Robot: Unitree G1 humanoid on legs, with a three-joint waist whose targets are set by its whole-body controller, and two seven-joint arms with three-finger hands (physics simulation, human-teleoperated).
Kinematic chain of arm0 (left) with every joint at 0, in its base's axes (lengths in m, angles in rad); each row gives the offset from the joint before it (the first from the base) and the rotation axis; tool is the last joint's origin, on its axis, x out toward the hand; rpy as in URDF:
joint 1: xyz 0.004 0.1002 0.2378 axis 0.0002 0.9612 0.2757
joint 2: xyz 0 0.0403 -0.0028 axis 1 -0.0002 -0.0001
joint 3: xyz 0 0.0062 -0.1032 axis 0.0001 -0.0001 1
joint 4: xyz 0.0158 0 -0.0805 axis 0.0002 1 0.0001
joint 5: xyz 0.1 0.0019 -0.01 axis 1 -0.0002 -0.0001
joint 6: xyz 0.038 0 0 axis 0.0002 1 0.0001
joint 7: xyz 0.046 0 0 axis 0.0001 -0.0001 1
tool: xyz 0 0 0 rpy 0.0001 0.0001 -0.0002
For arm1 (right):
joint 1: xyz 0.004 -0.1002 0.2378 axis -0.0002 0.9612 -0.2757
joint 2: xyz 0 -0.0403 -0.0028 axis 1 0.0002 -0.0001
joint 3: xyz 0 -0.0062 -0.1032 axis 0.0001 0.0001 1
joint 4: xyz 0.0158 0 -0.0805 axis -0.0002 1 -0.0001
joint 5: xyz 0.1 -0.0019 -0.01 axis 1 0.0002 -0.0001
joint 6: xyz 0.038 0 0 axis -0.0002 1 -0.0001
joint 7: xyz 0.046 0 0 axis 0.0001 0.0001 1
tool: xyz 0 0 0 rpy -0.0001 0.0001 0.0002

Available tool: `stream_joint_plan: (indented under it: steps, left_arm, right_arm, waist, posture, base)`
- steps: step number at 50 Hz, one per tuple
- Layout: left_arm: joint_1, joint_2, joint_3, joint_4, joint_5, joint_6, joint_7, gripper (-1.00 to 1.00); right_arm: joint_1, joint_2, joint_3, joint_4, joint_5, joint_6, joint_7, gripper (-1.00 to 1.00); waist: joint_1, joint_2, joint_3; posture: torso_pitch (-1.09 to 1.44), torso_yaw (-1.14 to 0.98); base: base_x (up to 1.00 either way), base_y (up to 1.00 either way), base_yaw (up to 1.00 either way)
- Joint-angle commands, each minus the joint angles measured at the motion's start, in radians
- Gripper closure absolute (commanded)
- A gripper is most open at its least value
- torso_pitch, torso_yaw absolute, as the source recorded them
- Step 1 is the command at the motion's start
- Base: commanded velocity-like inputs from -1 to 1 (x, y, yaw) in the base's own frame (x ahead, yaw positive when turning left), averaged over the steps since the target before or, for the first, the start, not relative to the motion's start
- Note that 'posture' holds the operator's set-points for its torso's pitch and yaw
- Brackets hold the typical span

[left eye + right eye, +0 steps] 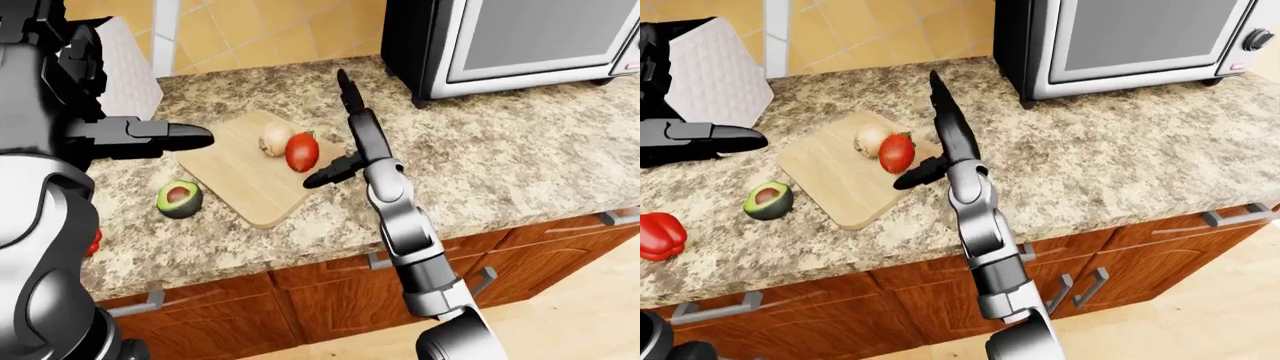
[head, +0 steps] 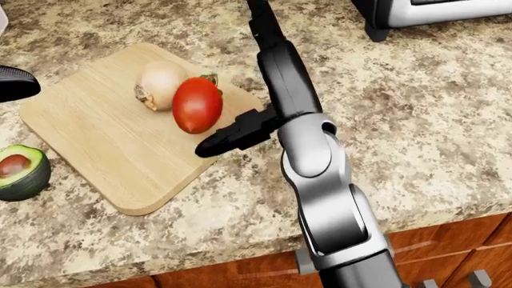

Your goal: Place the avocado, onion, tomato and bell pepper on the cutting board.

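A wooden cutting board (image 2: 112, 150) lies on the granite counter. On it, a pale onion (image 2: 158, 84) and a red tomato (image 2: 197, 105) rest touching each other. My right hand (image 2: 230, 75) stands open just right of the tomato, its fingers stretched toward the view's top and its thumb (image 2: 228, 137) low beside the board's edge; it holds nothing. A halved avocado (image 2: 22, 171) sits on the counter left of the board. Farther left, near the counter edge, lies a red bell pepper (image 1: 660, 234). My left hand (image 1: 725, 136) hovers open above the counter, left of the board.
A toaster oven (image 1: 1130, 41) stands on the counter at upper right. A white quilted object (image 1: 715, 71) stands at the upper left against the tiled wall. Brown cabinets with handles (image 1: 1230, 216) run below the counter.
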Motion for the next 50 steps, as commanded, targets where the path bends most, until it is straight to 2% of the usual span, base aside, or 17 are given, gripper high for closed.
stream_joint_plan:
  steps: [1,9,18,26,29,33,35,39,41,44,50]
  left_arm:
    - [-0.023,0.016,0.012,-0.016,0.008,-0.030,0.004,-1.00]
    - [-0.028,0.016,0.015,-0.009,0.008,-0.030,0.002,-1.00]
    - [-0.024,0.013,0.007,0.002,0.013,-0.046,0.002,-1.00]
    - [-0.028,0.011,0.003,0.002,0.016,-0.042,0.002,-1.00]
    - [-0.026,0.009,0.002,0.001,0.019,-0.043,-0.001,-1.00]
    - [-0.025,0.009,0.005,0.000,0.021,-0.042,-0.003,-1.00]
    - [-0.026,0.005,0.002,-0.001,0.022,-0.041,-0.001,-1.00]
    - [-0.029,-0.003,-0.012,0.006,0.031,-0.047,0.000,-1.00]
    - [-0.033,-0.010,-0.021,0.008,0.036,-0.049,0.000,-1.00]
    - [-0.046,-0.039,-0.008,0.009,0.018,-0.036,0.016,-1.00]
    - [-0.056,-0.007,-0.014,0.016,0.010,-0.029,0.010,-1.00]
  right_arm:
    - [-0.031,0.000,0.002,-0.042,-0.003,-0.022,-0.005,-1.00]
    - [-0.024,-0.007,0.000,-0.103,-0.009,0.019,0.013,-1.00]
    - [0.027,-0.030,0.001,-0.403,-0.057,0.228,0.120,-1.00]
    - [0.019,-0.069,-0.024,-0.577,-0.100,0.354,0.170,-1.00]
    - [0.035,-0.088,-0.035,-0.629,-0.108,0.364,0.175,-1.00]
    - [0.042,-0.092,-0.067,-0.713,-0.068,0.381,0.147,-1.00]
    - [0.052,-0.077,-0.097,-0.766,-0.009,0.408,0.104,-1.00]
    - [0.043,-0.100,-0.130,-0.850,0.099,0.454,0.026,-1.00]
    - [0.048,-0.134,-0.107,-0.873,0.108,0.500,0.029,-1.00]
    - [0.034,-0.141,-0.103,-0.896,0.142,0.515,0.021,-1.00]
    - [0.014,-0.165,-0.102,-0.933,0.150,0.565,0.036,-1.00]
  waist:
    - [0.000,0.005,-0.025]
    - [0.000,0.004,-0.028]
    - [0.002,-0.001,-0.023]
    - [0.000,-0.005,-0.020]
    - [0.000,-0.005,-0.018]
    - [0.000,-0.006,-0.016]
    - [0.001,-0.006,-0.016]
    - [0.003,-0.008,-0.014]
    - [0.004,-0.009,-0.014]
    - [0.003,-0.011,-0.013]
    - [0.010,-0.012,-0.012]
  posture:
    - [0.00,0.00]
    - [0.00,0.00]
    - [0.00,0.00]
    - [0.00,0.00]
    - [0.00,0.00]
    - [0.00,0.00]
    - [0.00,0.00]
    - [0.00,0.00]
    - [0.00,0.00]
    - [0.00,0.01]
    - [0.00,0.03]
  base:
    - [0.00,0.00,0.00]
    - [0.00,0.00,0.00]
    - [0.00,0.00,0.00]
    - [0.00,0.00,0.00]
    - [0.00,0.00,0.00]
    - [0.00,0.00,0.00]
    - [0.00,0.00,0.00]
    - [0.00,0.00,0.00]
    - [0.00,0.00,0.00]
    - [0.00,0.00,0.00]
    - [0.00,0.00,0.00]
